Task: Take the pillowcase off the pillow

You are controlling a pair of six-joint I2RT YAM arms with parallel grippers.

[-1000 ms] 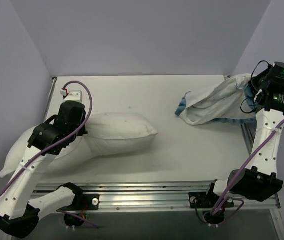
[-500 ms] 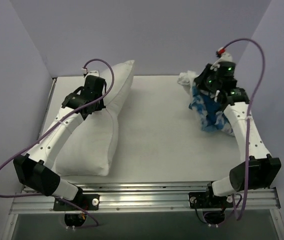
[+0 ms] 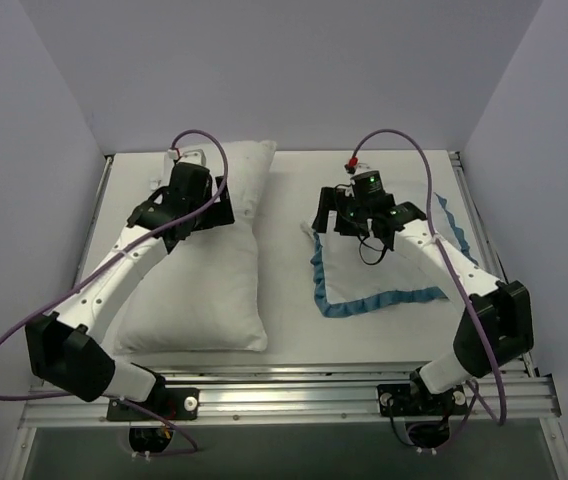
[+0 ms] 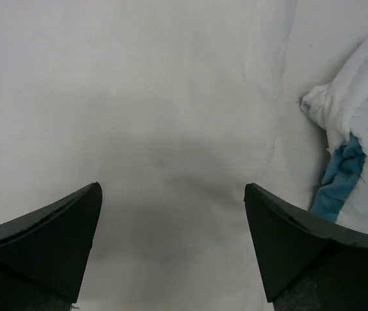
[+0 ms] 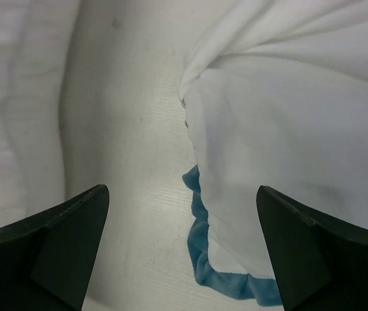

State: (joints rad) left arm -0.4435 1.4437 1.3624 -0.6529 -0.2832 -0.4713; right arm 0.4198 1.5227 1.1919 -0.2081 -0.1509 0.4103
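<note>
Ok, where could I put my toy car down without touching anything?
The bare strip of table between the pillow and the pillowcase is free, and so is the patch in front of the pillowcase. The left side is crowded: the pillow fills it, with the left gripper above.

The top camera looks steeply down from behind the arm bases over the whole table (image 3: 294, 180). Each wrist camera looks down from close up. The left gripper (image 4: 172, 186) frames the pillow (image 4: 138, 97), with the pillowcase (image 4: 365, 97) to its right. The right gripper (image 5: 183, 188) frames the pillowcase, pillow to its left.
</note>
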